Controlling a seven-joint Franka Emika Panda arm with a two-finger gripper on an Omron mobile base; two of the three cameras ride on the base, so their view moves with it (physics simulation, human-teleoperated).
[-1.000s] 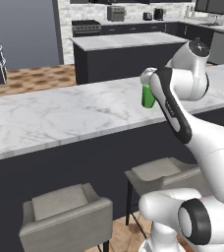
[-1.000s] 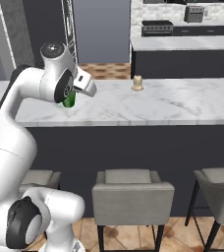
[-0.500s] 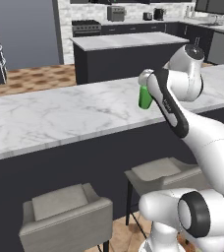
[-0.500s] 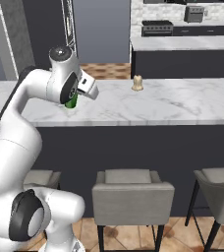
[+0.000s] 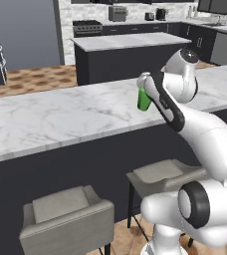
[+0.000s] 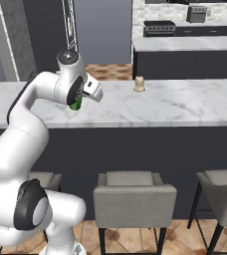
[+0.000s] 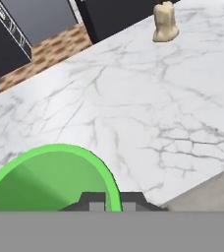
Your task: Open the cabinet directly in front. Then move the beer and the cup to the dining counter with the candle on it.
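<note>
1. Since a second ago I see the arm's upper joints have swung a bit; the cup (image 5: pixel 144 100) has moved a little over the dining counter (image 5: pixel 60 119).
2. My gripper (image 7: pixel 112 201) is clamped on the cup's rim, bright-green mouth open in the hand view.
3. Cup sits over the counter's near edge; whether its base touches the marble I cannot tell.
4. Bare marble runs wide to both sides and toward the far edge.
5. Candle (image 6: pixel 139 84) stands near the far edge, well apart from the cup.
6. Grey stools (image 6: pixel 132 203) tuck under the near edge.
7. Beyond: marble-topped island (image 5: pixel 125 42), wood floor, dark cabinets.
</note>
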